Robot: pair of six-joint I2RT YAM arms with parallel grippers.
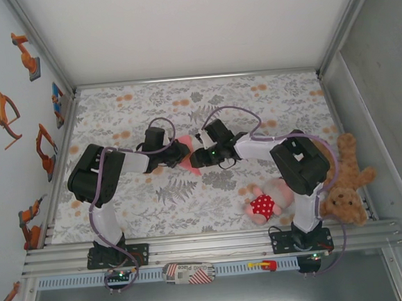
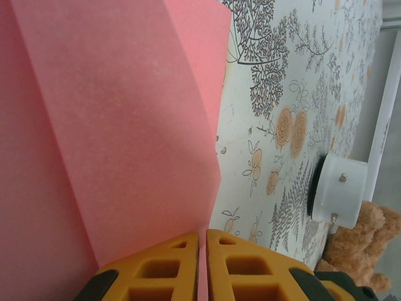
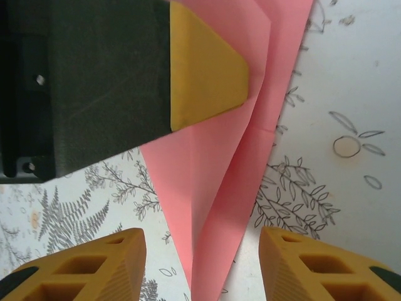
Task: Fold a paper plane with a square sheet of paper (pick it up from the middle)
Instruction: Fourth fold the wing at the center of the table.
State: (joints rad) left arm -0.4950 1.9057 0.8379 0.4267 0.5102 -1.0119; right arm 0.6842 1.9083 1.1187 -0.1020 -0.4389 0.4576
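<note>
Yellow fingers (image 3: 94, 266) of right gripper (image 3: 202, 241) nearest us — spread wide, astride pointed tip of paper plane (image 3: 213, 188), touching nothing. Left gripper (image 2: 202, 233) pressed together, pinching plane's edge, mid-table (image 3: 351, 94); lifted or resting, we cannot tell. We judge lone thin pinch weak: paper may slip, folds spring open. Right jaws closing off-centre could crumple nose — or tear paper if arms pull apart. Plush doll (image 1: 264, 203) well apart, no hazard.
</note>
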